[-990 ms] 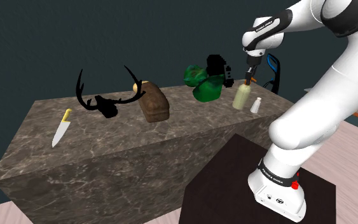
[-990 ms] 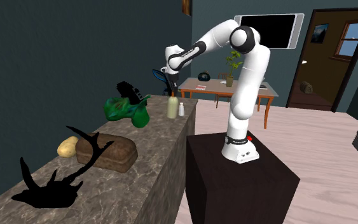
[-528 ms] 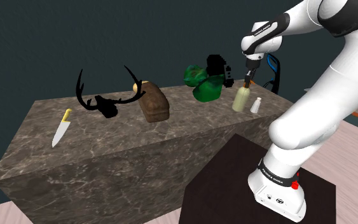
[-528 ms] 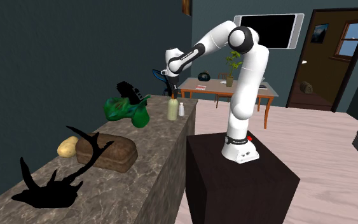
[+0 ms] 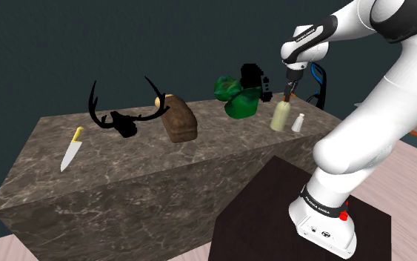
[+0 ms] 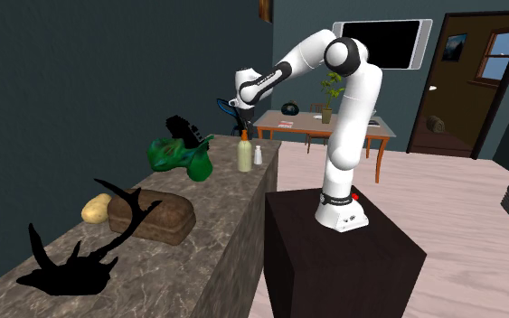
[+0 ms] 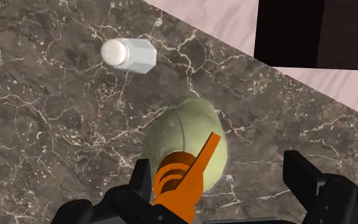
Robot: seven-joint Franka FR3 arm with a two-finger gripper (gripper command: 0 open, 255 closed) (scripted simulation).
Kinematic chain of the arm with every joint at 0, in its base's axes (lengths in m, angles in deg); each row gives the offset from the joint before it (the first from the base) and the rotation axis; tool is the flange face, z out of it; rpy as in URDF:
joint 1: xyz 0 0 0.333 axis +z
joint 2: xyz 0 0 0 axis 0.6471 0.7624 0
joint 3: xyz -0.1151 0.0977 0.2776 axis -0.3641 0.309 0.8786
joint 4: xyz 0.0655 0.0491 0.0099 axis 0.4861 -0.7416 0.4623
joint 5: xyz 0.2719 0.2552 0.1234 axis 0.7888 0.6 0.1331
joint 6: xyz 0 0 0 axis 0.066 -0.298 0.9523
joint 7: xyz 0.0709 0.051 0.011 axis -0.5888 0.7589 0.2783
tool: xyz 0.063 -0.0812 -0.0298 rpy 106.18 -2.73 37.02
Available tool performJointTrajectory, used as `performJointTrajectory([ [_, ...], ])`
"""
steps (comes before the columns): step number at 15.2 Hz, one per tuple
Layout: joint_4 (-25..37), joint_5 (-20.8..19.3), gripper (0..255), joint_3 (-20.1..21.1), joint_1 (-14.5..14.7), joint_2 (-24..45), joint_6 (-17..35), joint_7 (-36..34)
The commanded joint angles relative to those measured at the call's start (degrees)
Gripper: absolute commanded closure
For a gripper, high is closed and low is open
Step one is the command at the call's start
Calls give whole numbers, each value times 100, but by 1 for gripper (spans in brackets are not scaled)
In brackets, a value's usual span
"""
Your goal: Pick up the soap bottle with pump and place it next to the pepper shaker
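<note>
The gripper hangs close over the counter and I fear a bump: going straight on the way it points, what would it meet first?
Most likely the orange pump of the soap bottle, directly ahead between the open fingers, nearer one finger. The gap to it is unclear.

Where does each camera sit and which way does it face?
Shoulder view: beside the stand, facing across the counter; arm shows.
Second exterior view: off the counter's end, facing along it; arm and stand show.
Wrist view: on the gripper, looking down at soap bottle; open fingers show.
All share soap bottle and pepper shaker.
</note>
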Motion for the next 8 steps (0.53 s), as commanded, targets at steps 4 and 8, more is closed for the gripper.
performJointTrajectory([
  [4, 336, -25, 0, 94, 39, -258, -595, -38],
  [8, 436, -26, 0, 120, 49, -312, -749, -44],
])
